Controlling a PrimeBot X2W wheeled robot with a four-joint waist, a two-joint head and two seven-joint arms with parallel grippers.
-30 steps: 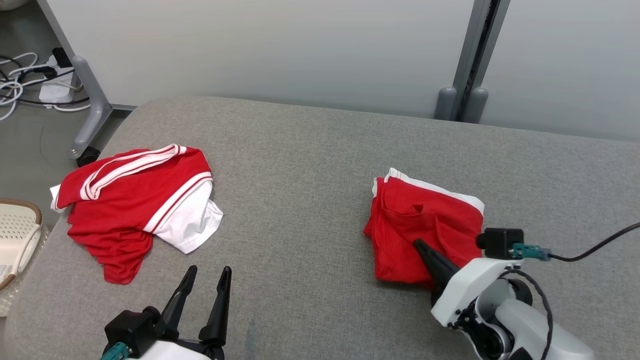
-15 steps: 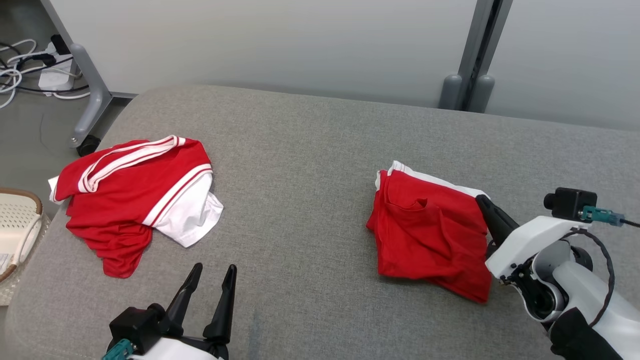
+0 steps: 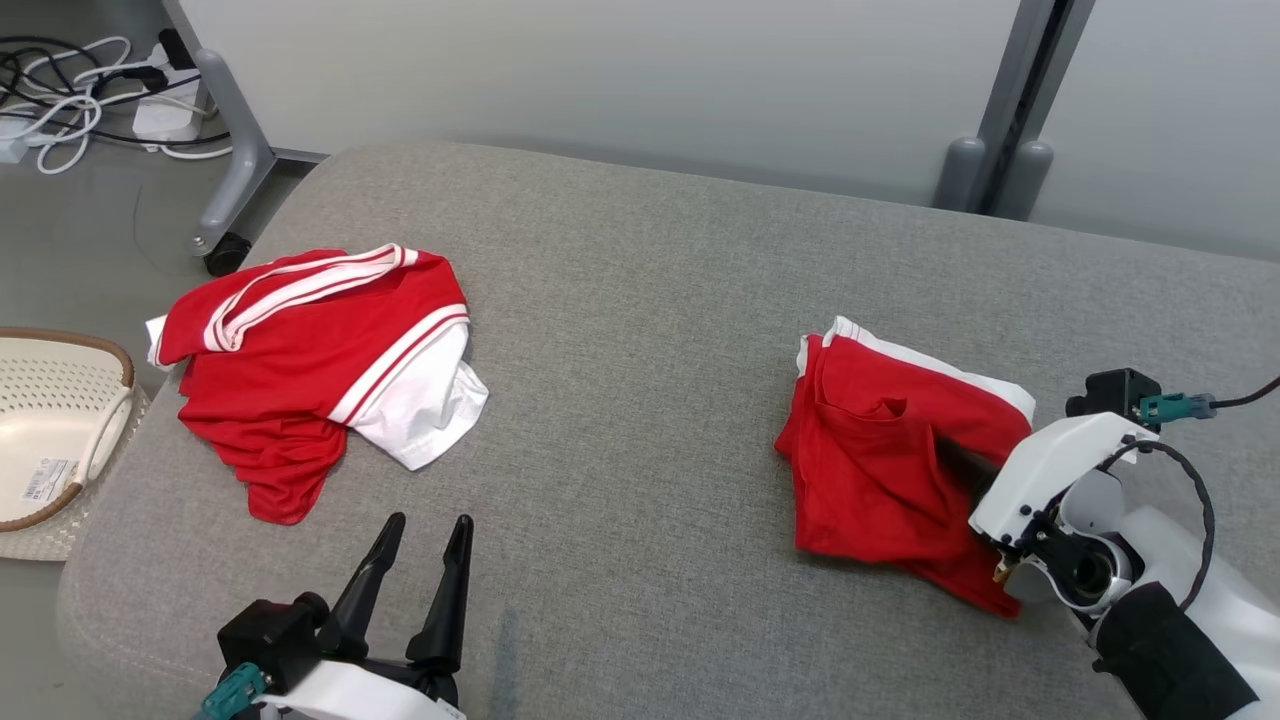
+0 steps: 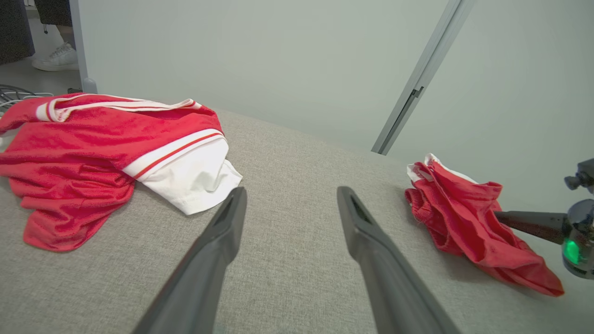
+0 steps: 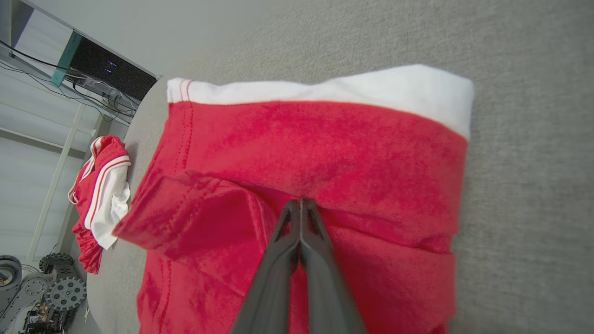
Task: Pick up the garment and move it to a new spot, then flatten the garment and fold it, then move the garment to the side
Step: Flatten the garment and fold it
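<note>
- Two hands in play. My left hand (image 3: pixel 430 522) hangs low over the near edge of the bench (image 3: pixel 640 330), fingers spread wide, nothing between them.
- My right hand (image 5: pixel 299 202) has its two fingers pressed tight together. The tips are down on the folded garment (image 3: pixel 880 460), right at a crease in the red cloth. Whether any cloth is pinched between them, I cannot tell.
- Two garments on the bench, both red with white trim, well apart from each other.
- The folded garment lies on the right side, a compact packet with a white band along its far edge.
- The loose garment (image 3: pixel 300 370) lies crumpled on the left side, near the bench's left end, with a white panel poking out toward the middle.
- One pale basket (image 3: pixel 95 343) sits just off the bench's left end, near the loose garment.
</note>
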